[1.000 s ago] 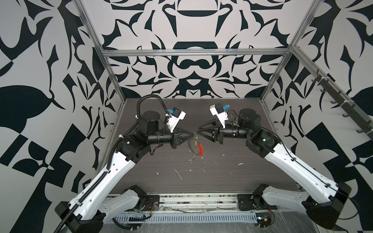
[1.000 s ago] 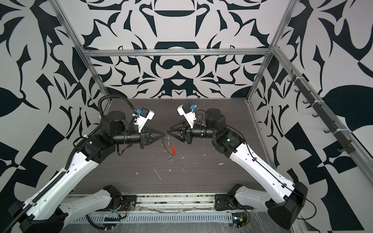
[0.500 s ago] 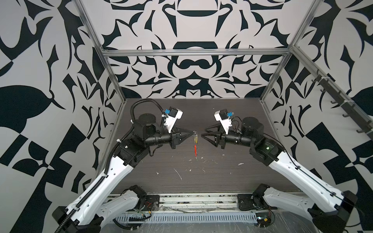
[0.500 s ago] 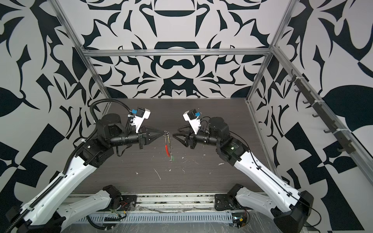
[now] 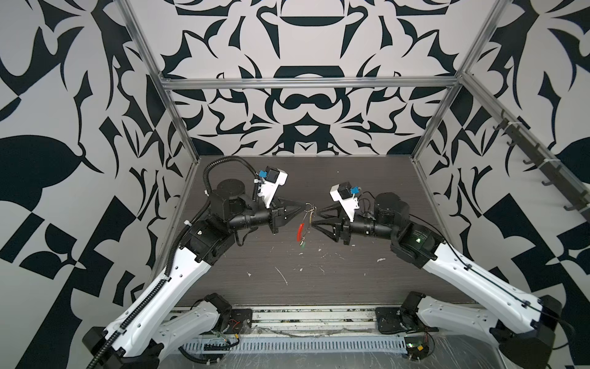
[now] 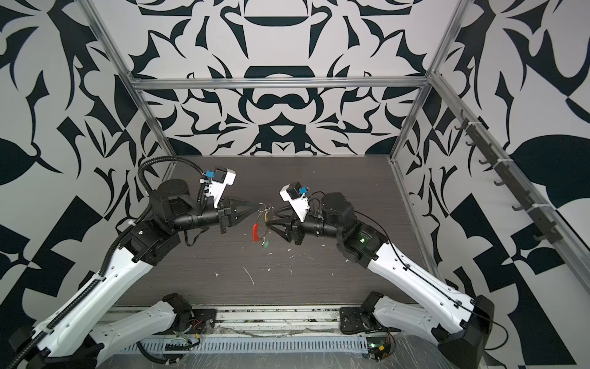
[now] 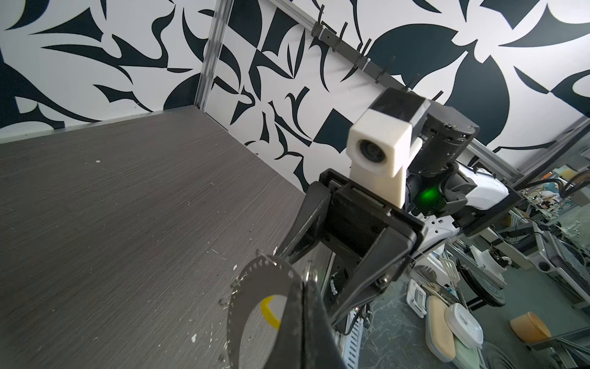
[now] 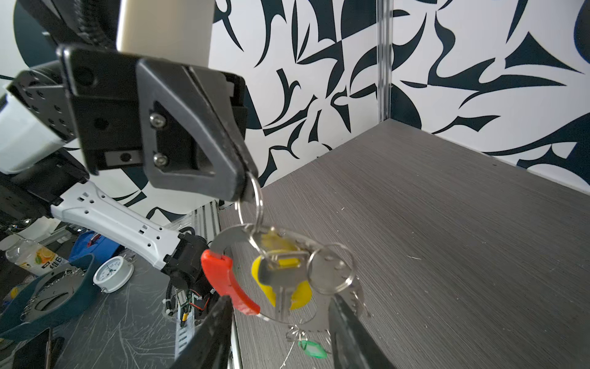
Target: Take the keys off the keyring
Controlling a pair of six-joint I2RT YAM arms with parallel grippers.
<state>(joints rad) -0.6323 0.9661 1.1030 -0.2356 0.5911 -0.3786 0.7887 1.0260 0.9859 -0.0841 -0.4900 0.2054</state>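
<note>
My left gripper (image 5: 305,206) (image 6: 255,209) is shut on a small metal ring (image 8: 253,204), and the whole bunch hangs from that ring above the table. The keyring (image 8: 346,314) is a thin grey hoop with a red arc (image 8: 225,281) (image 5: 300,231). A yellow key (image 8: 281,281) and a second split ring (image 8: 330,270) hang against it. A green tag (image 8: 312,347) (image 6: 265,244) dangles at the bottom. My right gripper (image 5: 316,218) (image 8: 278,298) is open, one finger on each side of the hoop's lower part, holding nothing.
White scraps and flecks (image 5: 282,275) litter the dark table (image 5: 367,179). Patterned walls with metal frame posts (image 5: 178,127) close in the left, back and right. A rail of hooks (image 5: 526,147) runs along the right wall.
The right gripper let go of the bunch, drew back to the right while opening, then came close again. The keyring swung to hang straight down from the left gripper, which rose slightly.
</note>
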